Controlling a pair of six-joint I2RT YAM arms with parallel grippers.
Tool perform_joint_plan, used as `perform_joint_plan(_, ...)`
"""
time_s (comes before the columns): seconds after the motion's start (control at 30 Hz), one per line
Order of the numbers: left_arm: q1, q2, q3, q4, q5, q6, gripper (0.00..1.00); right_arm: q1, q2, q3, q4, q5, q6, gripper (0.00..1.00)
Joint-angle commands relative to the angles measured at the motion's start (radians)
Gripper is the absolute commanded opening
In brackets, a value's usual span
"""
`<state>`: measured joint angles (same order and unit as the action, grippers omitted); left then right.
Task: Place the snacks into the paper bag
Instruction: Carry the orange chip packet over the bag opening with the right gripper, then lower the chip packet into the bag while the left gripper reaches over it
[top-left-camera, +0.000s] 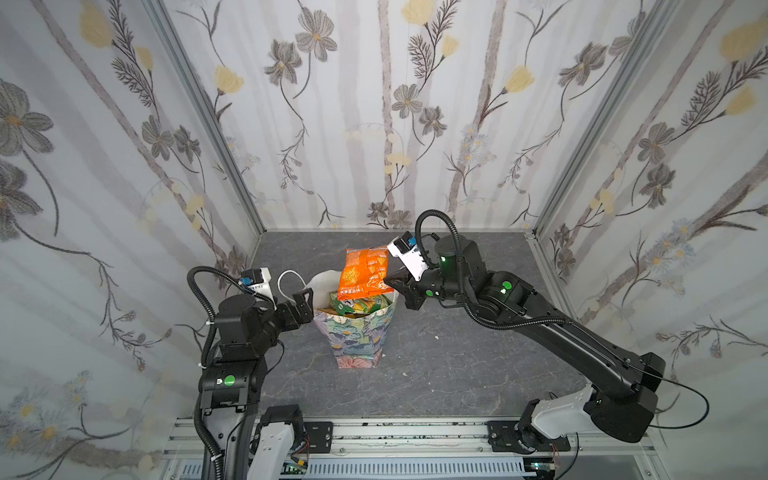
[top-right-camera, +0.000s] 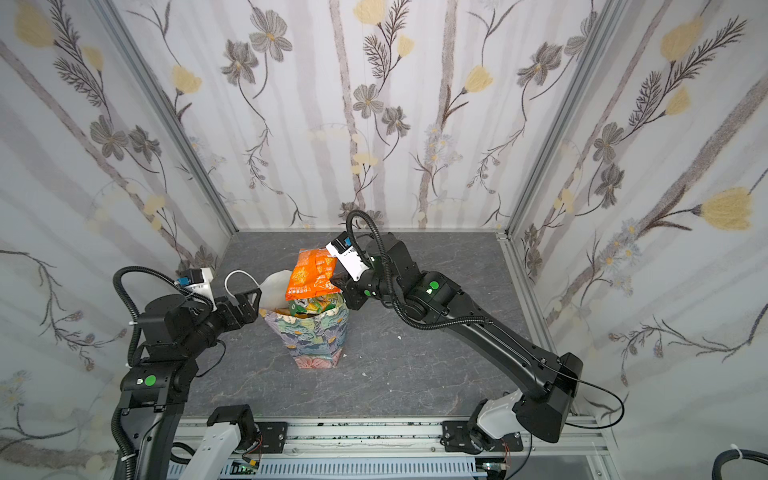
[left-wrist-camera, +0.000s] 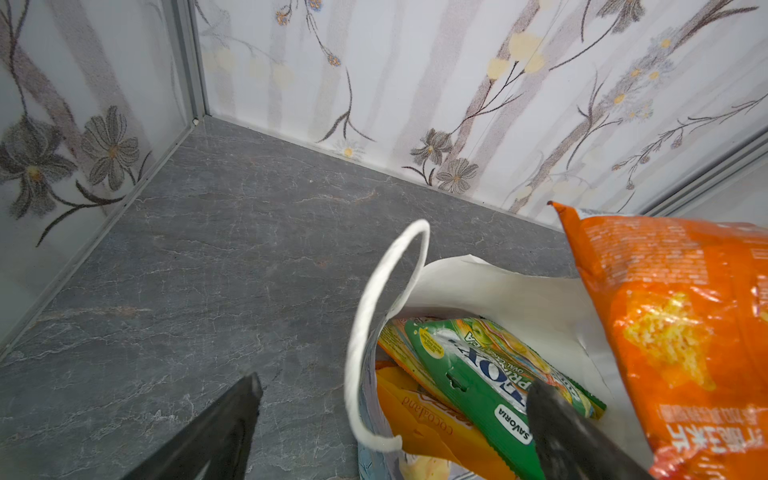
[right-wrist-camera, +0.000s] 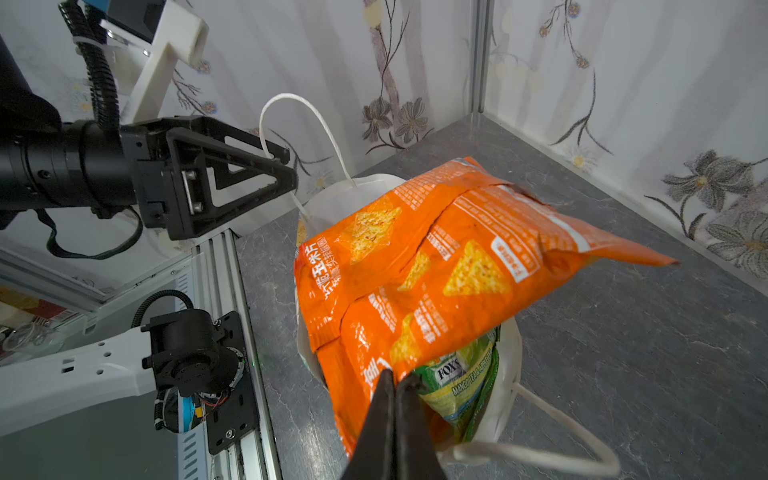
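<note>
Snacks (top-left-camera: 357, 306) fill the paper bag (top-left-camera: 353, 336) almost to its rim. The bag stands upright in the middle of the surface (top-left-camera: 457, 353).

Start on your left. The left tool (top-left-camera: 306, 305) is spread wide at the bag's rim and gripping nothing. In the left wrist view one side sits outside the wall and the other hangs over the green packet (left-wrist-camera: 478, 374) inside. The white cord handle (top-left-camera: 286, 282) loops up just beside it.

Now the centre: the orange packet (top-left-camera: 363, 272) is up in the air over the bag's mouth. It is tilted, with its lower end just above the packets already in there.

On your right, the right tool (top-left-camera: 395, 284) is pressed together on that packet's edge, pinching a thin fold of foil.

You've got a puffy, crinkly packet there, probably very light and mostly air. The foil looks slick, so a pinch at the edge can slide. The flat edge where you have it is the place to hold, because squeezing the belly would likely crush what's inside.

The bag is only paper and looks top-heavy with its load. Pushing the packet down hard could tip it or buckle the wall. I'd steady the rim with your left tool.
</note>
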<state>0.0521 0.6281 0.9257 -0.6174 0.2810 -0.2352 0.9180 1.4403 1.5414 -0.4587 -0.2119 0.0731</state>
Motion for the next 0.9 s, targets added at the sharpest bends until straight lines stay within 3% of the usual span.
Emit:
perform_joint_plan(0.0, 0.000, -0.001, 0.006, 0.032, -0.005, 0.010, 1.00, 0.022, 0.014, 0.011, -0.007, 0.101, -0.046, 0.00)
perform_joint_plan(0.27, 0.000, -0.002, 0.006, 0.031, -0.005, 0.010, 1.00, 0.079, 0.050, 0.019, -0.006, 0.255, -0.089, 0.00)
perform_joint_plan(0.63, 0.000, 0.002, 0.005, 0.033, -0.003, 0.010, 1.00, 0.131, 0.074, 0.024, -0.013, 0.281, -0.115, 0.00)
perform_joint_plan(0.67, 0.000, 0.002, 0.004, 0.033, -0.005, 0.010, 1.00, 0.132, 0.075, 0.024, -0.013, 0.274, -0.118, 0.03)
perform_joint_plan(0.7, 0.000, 0.002, 0.004, 0.034, -0.005, 0.010, 1.00, 0.134, 0.077, 0.025, -0.012, 0.270, -0.121, 0.13)
perform_joint_plan(0.8, 0.000, -0.001, 0.004, 0.035, -0.003, 0.011, 1.00, 0.134, 0.080, 0.029, -0.016, 0.277, -0.126, 0.21)
perform_joint_plan(0.87, 0.000, -0.002, 0.004, 0.035, -0.002, 0.010, 1.00, 0.135, 0.078, 0.029, -0.014, 0.289, -0.126, 0.33)
